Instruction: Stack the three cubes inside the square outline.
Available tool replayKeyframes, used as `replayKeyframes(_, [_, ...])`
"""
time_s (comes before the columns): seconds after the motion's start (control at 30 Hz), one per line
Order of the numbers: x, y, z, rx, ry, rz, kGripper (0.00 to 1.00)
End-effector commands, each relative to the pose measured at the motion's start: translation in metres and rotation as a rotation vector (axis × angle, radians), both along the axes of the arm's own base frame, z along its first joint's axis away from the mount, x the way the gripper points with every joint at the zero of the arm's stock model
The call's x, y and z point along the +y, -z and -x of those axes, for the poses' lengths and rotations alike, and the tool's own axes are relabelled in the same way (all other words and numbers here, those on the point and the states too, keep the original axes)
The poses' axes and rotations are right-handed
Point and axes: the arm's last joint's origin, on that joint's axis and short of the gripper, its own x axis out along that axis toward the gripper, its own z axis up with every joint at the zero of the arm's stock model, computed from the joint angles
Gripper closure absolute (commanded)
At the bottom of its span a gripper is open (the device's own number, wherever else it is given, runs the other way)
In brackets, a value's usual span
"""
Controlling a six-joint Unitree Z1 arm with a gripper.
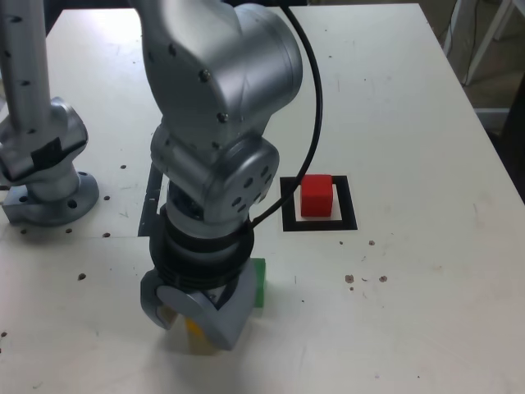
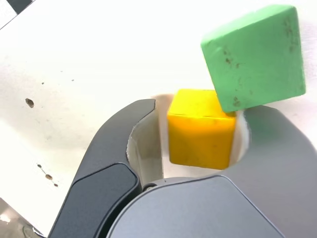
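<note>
The grey metal claw (image 2: 198, 144) is sitting low over the white bench (image 1: 410, 123), its jaws closing around the small matte yellow cube (image 2: 200, 131), one side not yet touching. The matte green cube (image 2: 255, 57) is touching it, so squeezing centred and lifting straight should avoid dragging it. Farther off, the matte red cube (image 1: 317, 195) is resting inside the black square outline (image 1: 320, 223).

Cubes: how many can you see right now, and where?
3: red cube inside the square outline; yellow cube between the gripper jaws; green cube touching the yellow.
</note>
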Motion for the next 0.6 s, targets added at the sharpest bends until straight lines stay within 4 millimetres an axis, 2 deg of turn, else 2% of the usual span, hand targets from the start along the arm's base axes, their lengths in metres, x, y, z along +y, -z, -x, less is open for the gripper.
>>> replayKeyframes(0.0, [0.002,-0.002,0.001,0.005,-0.005,0.001,0.53])
replayKeyframes(0.4, [0.004,-0.011,0.003,-0.018,-0.001,0.004,0.68])
replayKeyframes(0.57, [0.009,-0.03,0.007,-0.017,0.002,-0.011,0.68])
